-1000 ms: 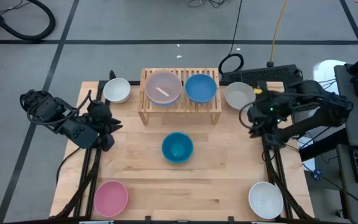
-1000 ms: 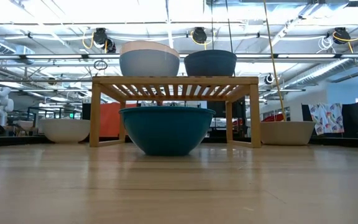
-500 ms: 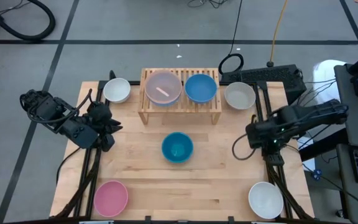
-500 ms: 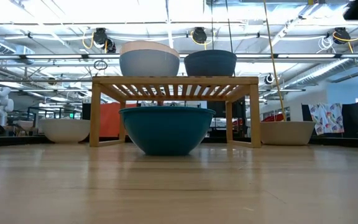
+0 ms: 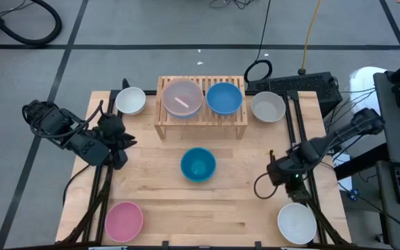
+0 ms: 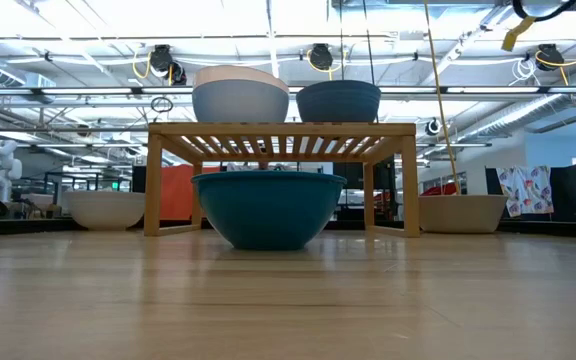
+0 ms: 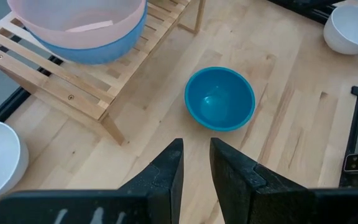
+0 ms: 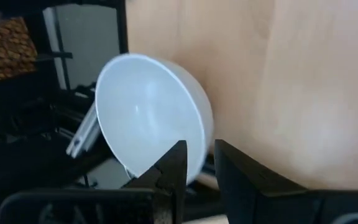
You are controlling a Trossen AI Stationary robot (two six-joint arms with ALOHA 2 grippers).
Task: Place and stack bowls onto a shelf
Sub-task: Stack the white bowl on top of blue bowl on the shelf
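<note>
The shelf (image 5: 201, 119) stands at the table's far middle. On it sit a translucent peach bowl nested in a light blue one (image 5: 182, 97) and a blue bowl (image 5: 223, 98). A teal bowl (image 5: 198, 164) rests on the table in front of the shelf. White bowls stand at the far left (image 5: 130, 101), far right (image 5: 267, 106) and near right (image 5: 296, 222), and a pink bowl (image 5: 123, 221) at the near left. My right gripper (image 8: 197, 155) hangs just far-left of the near-right white bowl (image 8: 148, 112), pointing down at it, with a narrow gap and nothing between its fingers. My left gripper (image 7: 195, 163) waits at the left, also narrowly open.
Black frame rails (image 5: 304, 187) run along the table's right edge beside the near-right white bowl, and others along the left edge (image 5: 99, 187). A cable loop (image 5: 261, 185) hangs by my right gripper. Bare wood lies between the teal bowl and the near edge.
My right gripper has swung from beside the far-right white bowl toward the table's near edge and sunk, tipping further down. It now hangs close to the near-right white bowl. No bowl has moved.
</note>
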